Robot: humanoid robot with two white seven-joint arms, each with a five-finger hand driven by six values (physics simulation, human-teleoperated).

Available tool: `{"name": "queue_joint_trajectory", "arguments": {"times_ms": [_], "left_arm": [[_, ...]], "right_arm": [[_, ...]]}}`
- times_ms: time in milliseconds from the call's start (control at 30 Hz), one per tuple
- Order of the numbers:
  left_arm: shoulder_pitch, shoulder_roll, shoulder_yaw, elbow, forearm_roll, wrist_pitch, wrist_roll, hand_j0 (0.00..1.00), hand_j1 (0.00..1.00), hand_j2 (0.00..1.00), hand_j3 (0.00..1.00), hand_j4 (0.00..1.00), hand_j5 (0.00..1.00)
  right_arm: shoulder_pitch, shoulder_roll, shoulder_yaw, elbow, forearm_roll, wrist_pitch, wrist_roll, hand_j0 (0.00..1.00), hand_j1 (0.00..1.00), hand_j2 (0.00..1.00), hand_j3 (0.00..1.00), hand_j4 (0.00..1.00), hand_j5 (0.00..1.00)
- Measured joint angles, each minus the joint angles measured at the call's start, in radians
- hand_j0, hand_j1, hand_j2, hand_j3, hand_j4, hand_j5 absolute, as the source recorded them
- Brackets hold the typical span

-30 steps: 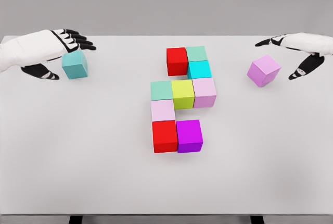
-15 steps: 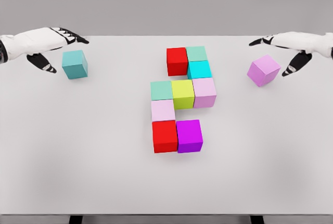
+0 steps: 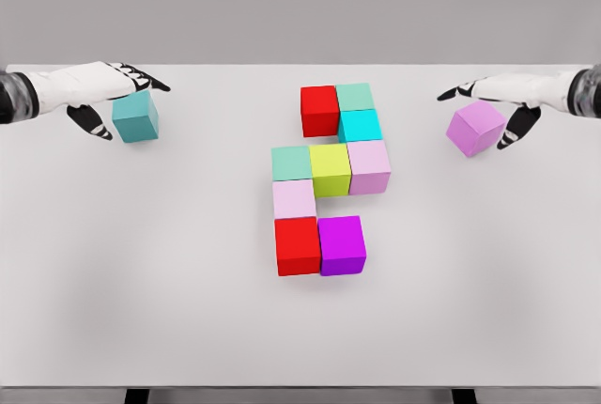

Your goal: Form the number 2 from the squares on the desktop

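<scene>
**Both hands closing back on the loose cubes**

The table (image 3: 141, 282) holds your part-built 2 (image 3: 324, 178) mid-frame: nine cubes, with gaps at top left and bottom right. Since half a second ago both hands have moved inward again, which suggests fresh grasps. Your left hand (image 3: 99, 89), upper left, has spread fingers (image 3: 141, 78) just over the teal cube (image 3: 136, 116), thumb beside it. Your right hand (image 3: 507, 99), upper right, brackets the lilac cube (image 3: 475, 128), open, gripping nothing.
</scene>
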Motion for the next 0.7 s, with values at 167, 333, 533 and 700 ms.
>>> {"name": "queue_joint_trajectory", "arguments": {"times_ms": [167, 333, 533, 700], "left_arm": [[-0.006, -0.004, 0.0, 0.028, -0.002, 0.0, 0.013, 1.0, 1.0, 1.0, 1.0, 1.0, 1.0], [-0.017, -0.018, 0.0, 0.059, -0.027, 0.0, 0.021, 1.0, 1.0, 1.0, 1.0, 1.0, 1.0], [-0.017, -0.043, -0.001, 0.101, -0.045, 0.0, 0.038, 1.0, 1.0, 1.0, 1.0, 1.0, 1.0], [-0.017, -0.058, -0.001, 0.13, -0.058, 0.0, 0.042, 1.0, 1.0, 1.0, 1.0, 1.0, 1.0]], "right_arm": [[-0.005, 0.002, 0.003, 0.012, 0.001, 0.0, 0.0, 1.0, 1.0, 1.0, 1.0, 1.0, 1.0], [-0.005, 0.002, 0.005, 0.02, 0.001, 0.001, 0.0, 1.0, 1.0, 1.0, 1.0, 1.0, 1.0], [-0.005, 0.01, 0.006, 0.03, 0.001, 0.0, 0.0, 1.0, 1.0, 1.0, 1.0, 1.0, 1.0], [-0.006, 0.021, 0.006, 0.049, 0.004, 0.0, 0.0, 1.0, 1.0, 1.0, 1.0, 1.0, 1.0]]}}
